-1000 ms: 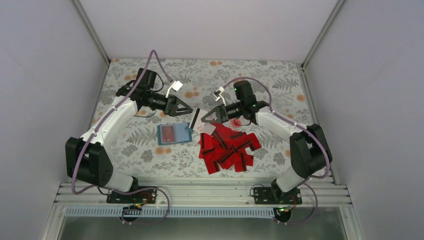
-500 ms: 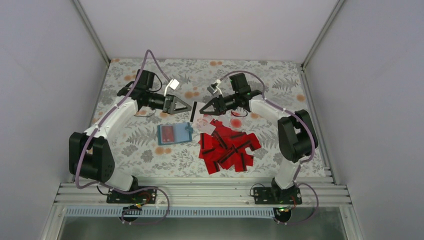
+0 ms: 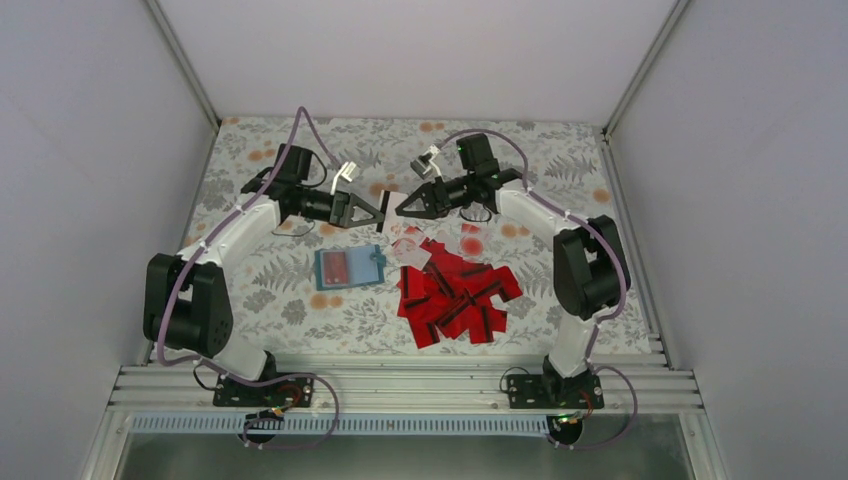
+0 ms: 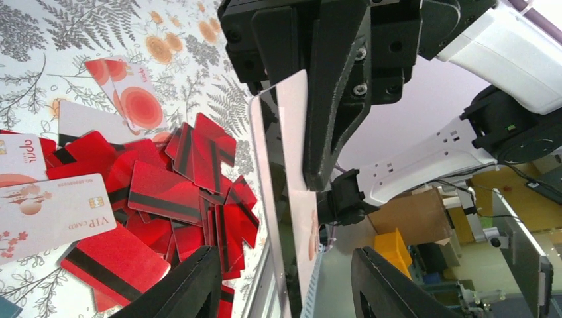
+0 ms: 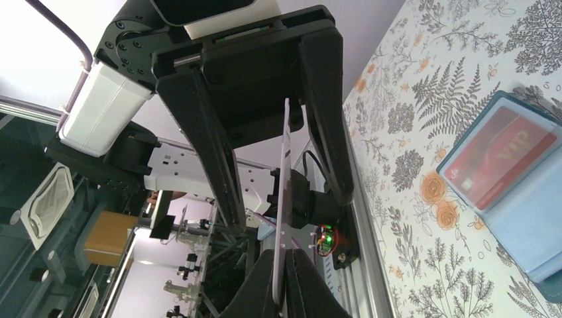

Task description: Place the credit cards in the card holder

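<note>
My right gripper (image 3: 399, 208) is shut on one credit card (image 3: 384, 202), holding it roughly flat above the back of the table. In the right wrist view the card (image 5: 285, 172) rises from my shut fingertips (image 5: 301, 281). My left gripper (image 3: 378, 213) faces it and is open, with one finger on each side of the card (image 4: 286, 199) and a gap to both. A heap of red credit cards (image 3: 455, 295) lies at centre right. The teal card holder (image 3: 348, 267) lies open flat, with a red card showing in its clear pocket (image 5: 504, 156).
A few white-faced cards (image 4: 46, 205) lie at the heap's back-left edge, with others (image 3: 472, 240) behind it. The floral table cover (image 3: 560, 160) reaches the white side walls. A metal rail (image 3: 400, 385) runs along the near edge.
The right gripper has moved toward the back of the table, carrying the card with it. The left jaws have narrowed slightly around the card.
</note>
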`<state>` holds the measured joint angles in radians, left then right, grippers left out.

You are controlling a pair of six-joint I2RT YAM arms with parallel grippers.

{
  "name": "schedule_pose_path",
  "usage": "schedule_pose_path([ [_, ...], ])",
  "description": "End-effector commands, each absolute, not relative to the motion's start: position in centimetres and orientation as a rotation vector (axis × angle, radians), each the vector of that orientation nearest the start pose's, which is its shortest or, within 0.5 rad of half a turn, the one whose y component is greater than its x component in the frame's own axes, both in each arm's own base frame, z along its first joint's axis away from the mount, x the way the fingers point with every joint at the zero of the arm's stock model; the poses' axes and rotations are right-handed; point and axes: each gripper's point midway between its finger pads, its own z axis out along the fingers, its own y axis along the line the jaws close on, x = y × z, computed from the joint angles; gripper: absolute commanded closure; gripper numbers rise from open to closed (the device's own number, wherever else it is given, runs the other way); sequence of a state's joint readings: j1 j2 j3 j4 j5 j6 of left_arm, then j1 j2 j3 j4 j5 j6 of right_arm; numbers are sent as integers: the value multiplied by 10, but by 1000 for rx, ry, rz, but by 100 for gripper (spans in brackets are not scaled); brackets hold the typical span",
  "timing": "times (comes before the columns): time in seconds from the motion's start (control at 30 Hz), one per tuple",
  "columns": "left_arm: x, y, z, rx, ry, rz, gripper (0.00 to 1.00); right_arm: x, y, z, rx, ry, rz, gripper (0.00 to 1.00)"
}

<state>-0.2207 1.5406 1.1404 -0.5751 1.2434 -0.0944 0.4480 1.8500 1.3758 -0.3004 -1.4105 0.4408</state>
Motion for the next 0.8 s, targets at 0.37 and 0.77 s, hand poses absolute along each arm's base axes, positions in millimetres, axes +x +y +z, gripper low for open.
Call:
schedule_pose_path([
  [0.37, 302, -237, 234, 608, 2161, -1784, 68, 298, 336, 242, -817, 2175, 2141, 96],
  [0.77, 306, -239, 231, 588, 2165, -1818, 94, 292, 342, 241, -847, 2173, 2153, 96],
])
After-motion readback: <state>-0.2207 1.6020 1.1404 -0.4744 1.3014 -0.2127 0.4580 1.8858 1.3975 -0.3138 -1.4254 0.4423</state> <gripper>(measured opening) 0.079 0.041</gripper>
